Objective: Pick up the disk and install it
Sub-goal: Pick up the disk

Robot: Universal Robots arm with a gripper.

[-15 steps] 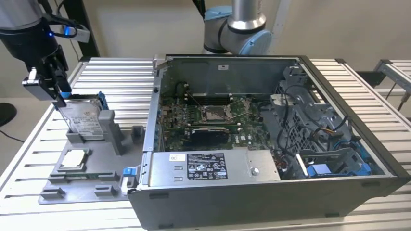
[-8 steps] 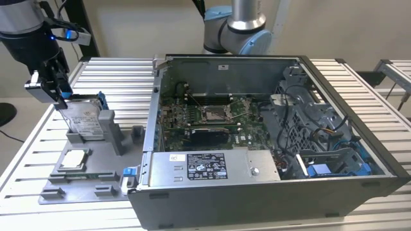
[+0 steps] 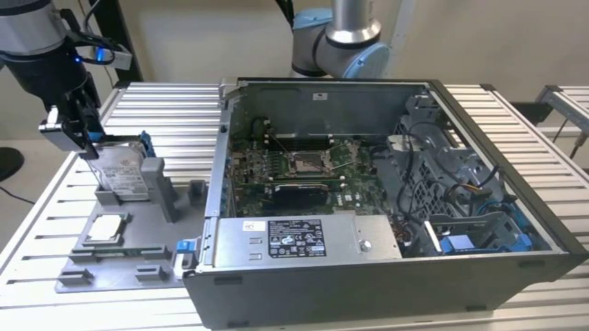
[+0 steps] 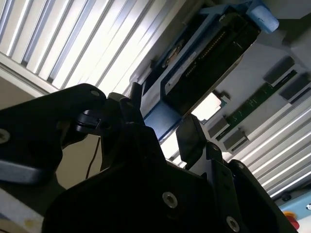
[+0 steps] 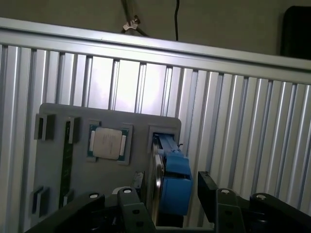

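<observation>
— Presently, which step is in hand?
— Pick-up, by my judgement, at the approach; installation is not yet begun. The pincer [image 5: 171, 187] is wide open and has hold of nothing. Its fingers [image 5: 206, 187] stand one to each side of the blue carrier frame [image 5: 175, 170], with a gap on both sides in the first wrist view.
— Position of the disk?
— The disk [image 3: 124, 174] stands on edge in a slot of the grey fixture tray [image 3: 138, 252], directly beneath the pincer, its upper end nearest the fingertips. Whether the tips already overlap that end, I cannot tell. The CPU chip [image 5: 108, 144] lies flat on the same tray, off to one side of the pincer. The open computer case [image 3: 368, 293] sits well apart from it.
— Arm pose?
— The arm's wrist [image 3: 41, 58] hangs above the tray, pincer pointed down, nearly plumb, with a slight lean.
— Requirement for the next move?
— Judged only: a grasp calls for the fingers square to the frame's flat sides and centred, closing evenly, so the disk can lift straight out of its slot without jamming.
</observation>
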